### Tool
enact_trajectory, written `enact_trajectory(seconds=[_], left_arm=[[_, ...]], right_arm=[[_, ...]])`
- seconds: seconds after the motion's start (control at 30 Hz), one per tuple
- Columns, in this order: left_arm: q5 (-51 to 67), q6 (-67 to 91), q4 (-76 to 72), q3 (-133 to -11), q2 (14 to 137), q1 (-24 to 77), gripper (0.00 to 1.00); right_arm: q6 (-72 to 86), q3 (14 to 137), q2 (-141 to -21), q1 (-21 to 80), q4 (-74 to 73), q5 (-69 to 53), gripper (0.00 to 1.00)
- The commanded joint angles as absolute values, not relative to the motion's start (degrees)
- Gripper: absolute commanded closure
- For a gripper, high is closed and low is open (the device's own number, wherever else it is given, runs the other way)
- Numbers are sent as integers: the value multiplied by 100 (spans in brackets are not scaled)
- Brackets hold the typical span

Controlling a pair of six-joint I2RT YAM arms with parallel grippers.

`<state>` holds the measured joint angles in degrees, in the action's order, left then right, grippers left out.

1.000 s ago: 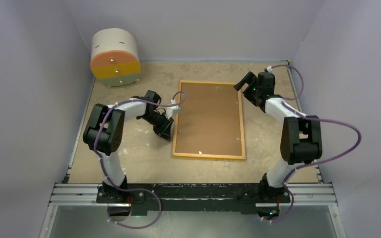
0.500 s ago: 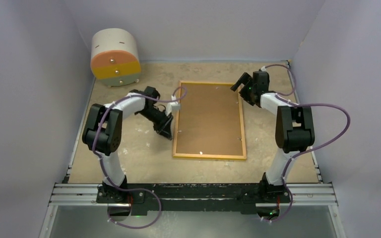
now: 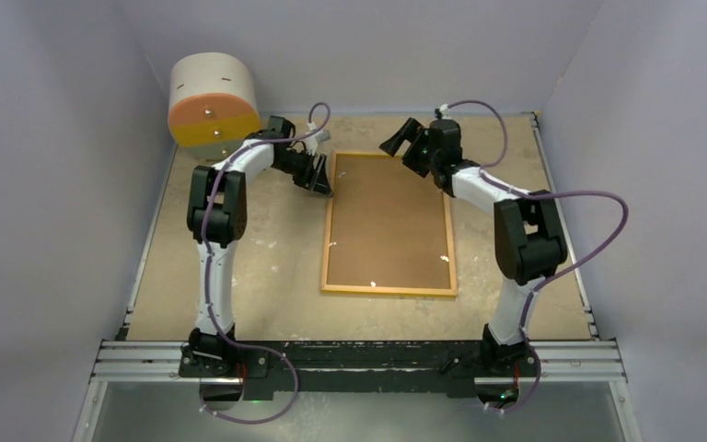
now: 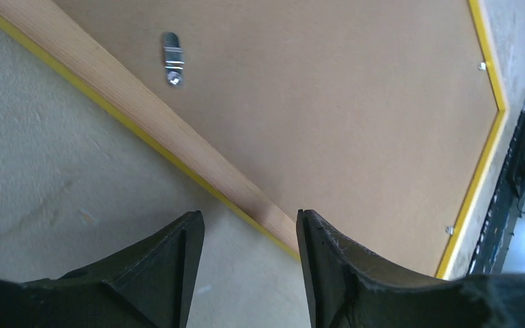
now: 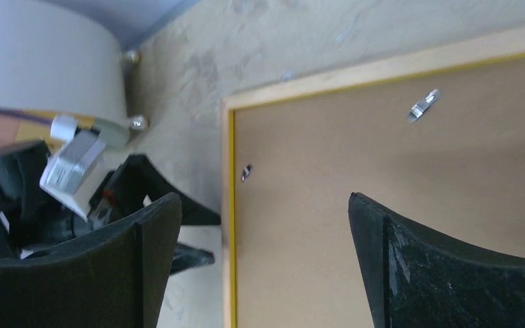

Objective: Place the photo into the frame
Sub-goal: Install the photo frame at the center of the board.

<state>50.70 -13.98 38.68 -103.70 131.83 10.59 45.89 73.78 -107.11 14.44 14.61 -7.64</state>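
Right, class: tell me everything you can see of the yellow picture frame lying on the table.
The thin yellow-edged rectangular picture frame lies flat, back up, on the sandy table, long sides running near to far. Its back rim looks like pale wood. A brown backing board fills it, with small metal clips at the rim. The open left pincer hovers at its far left corner, the open right pincer above its far edge; neither grips it.

Frame (image 4: 143, 113): thin bright-yellow edge, pale wood-grain back rim. Backing board (image 4: 328, 102): plain mid-brown, no pattern. Clip (image 4: 171, 59): silver. Table (image 3: 258, 267): sandy beige, mottled with paler blotches. Drawer drum (image 3: 214, 103): cream shell, front orange above and yellow below. My left gripper (image 4: 249, 225) and right gripper (image 5: 263, 205): matte black.
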Motion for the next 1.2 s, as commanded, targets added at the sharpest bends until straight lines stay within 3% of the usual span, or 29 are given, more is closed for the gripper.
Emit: enact_trajectory(seconds=[0.0, 0.2, 0.4, 0.83, 1.17], left_arm=[[4808, -767, 3616, -10880, 13457, 1121, 47], [4661, -852, 3576, -10854, 13715, 1241, 69], [4638, -1210, 3755, -10468, 13728, 1505, 85], [4507, -867, 2790, -8419, 12580, 1723, 90], [4541, -705, 2562, -8182, 12475, 1714, 93]], right_arm=[[4896, 7525, -11065, 1606, 1809, -1210, 8], [5332, 7655, -11560, 1829, 2194, -1663, 13], [5327, 7957, -11861, 2042, 2039, -1772, 15], [5494, 8043, -12076, 2373, 1731, -2104, 19], [5492, 7661, -11894, 2552, 1579, -1941, 26]])
